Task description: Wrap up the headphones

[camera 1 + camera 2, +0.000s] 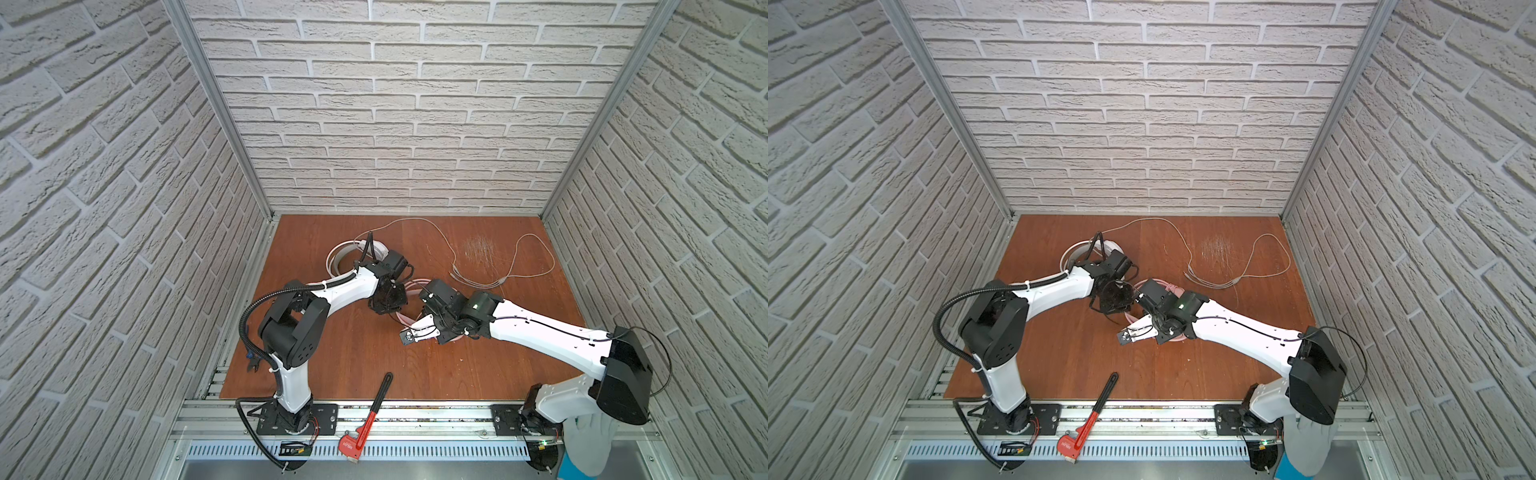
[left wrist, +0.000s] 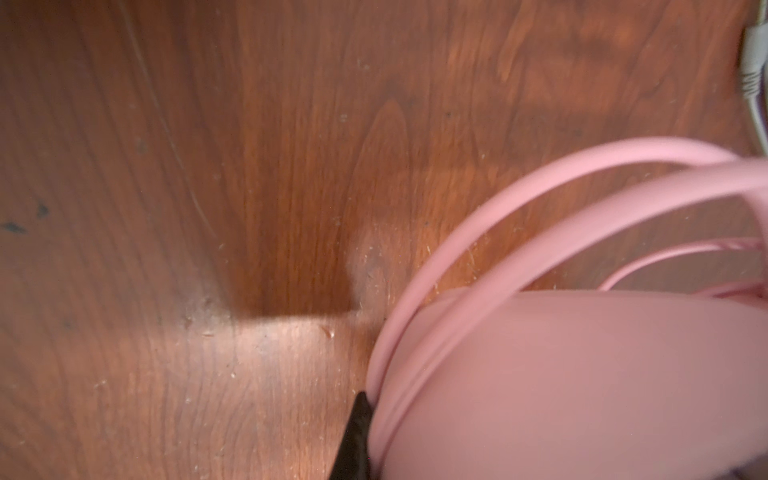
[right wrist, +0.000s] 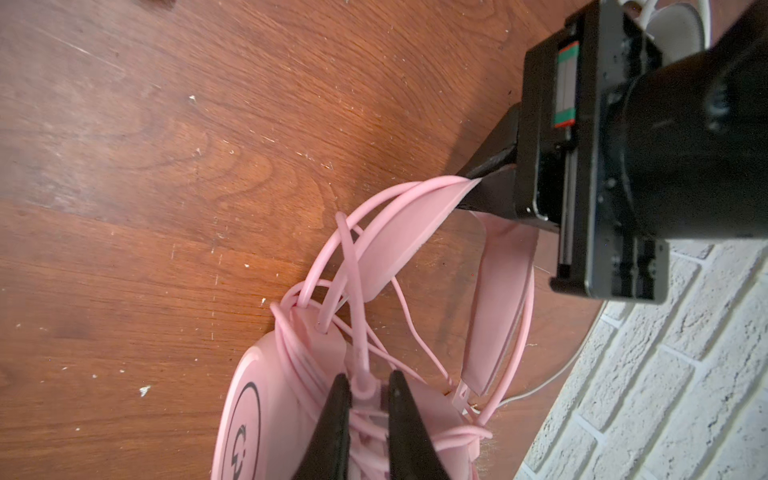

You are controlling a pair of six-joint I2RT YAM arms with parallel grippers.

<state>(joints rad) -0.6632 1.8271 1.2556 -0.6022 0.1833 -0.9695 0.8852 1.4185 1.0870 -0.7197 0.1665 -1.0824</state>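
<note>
L gripper (image 3: pixel 473 183) clamps pink headset (image 3: pixel 399 241) band; R gripper (image 3: pixel 368 390) narrow, pinching its pink strand (image 3: pixel 352 266)

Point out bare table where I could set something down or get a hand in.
Widest bare table: front, between the wrench and the right arm. Narrower strip between the wrench and the left arm. Crowded: centre, where both arms meet over the pink headset; white headset just behind; loose cable across the back right.
</note>
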